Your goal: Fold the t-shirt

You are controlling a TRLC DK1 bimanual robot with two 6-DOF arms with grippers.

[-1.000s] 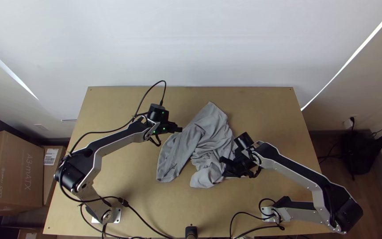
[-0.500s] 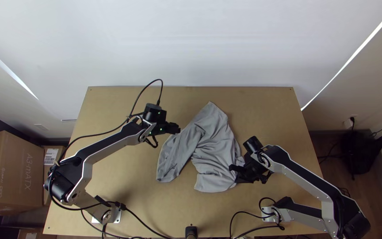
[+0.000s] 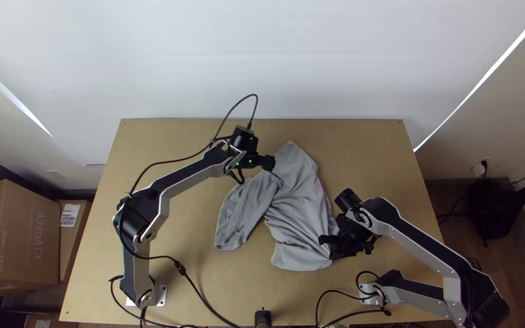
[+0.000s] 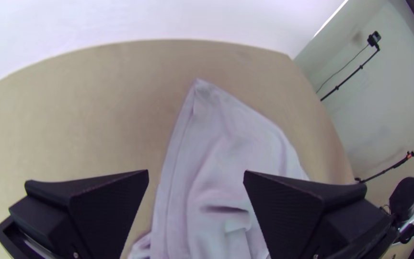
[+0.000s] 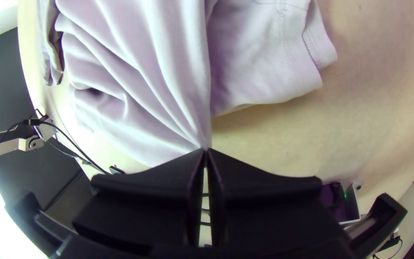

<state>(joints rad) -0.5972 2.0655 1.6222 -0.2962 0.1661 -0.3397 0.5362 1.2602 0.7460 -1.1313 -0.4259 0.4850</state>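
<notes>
T-shirt (image 3: 299,206): a grey garment, laid at the middle of the surface (image 3: 180,243), rumpled and not squared into any neat fold.
12 o'clock corner (image 3: 291,150): drawn out to a blunt point; a long seamed edge is shown running down from it in the left wrist view.
8 o'clock flap (image 3: 232,228): a narrow, doubled-looking length, lightly wrinkled, parted from the main body by a wedge of bare wood at 7 o'clock.
6 o'clock hem (image 3: 302,265): spread broadly, its lower edge nearly straight, with shallow ripples running above it.
Middle: crossed by soft diagonal creases; a short, deeper pucker is seen in the left wrist view.
Stitched cuff (image 5: 319,48): finished with visible seam lines, seen beside the gathered cloth in the right wrist view.
Left tool (image 3: 268,163): positioned at the shirt's 11 o'clock side, fingers set wide apart, with cloth seen beyond the gap; whether the shirt is touched cannot be told.
Right tool (image 3: 325,240): stationed at the shirt's 4 o'clock edge, fingertips brought together on a pinch of cloth, from which long pleats are fanned.
</notes>
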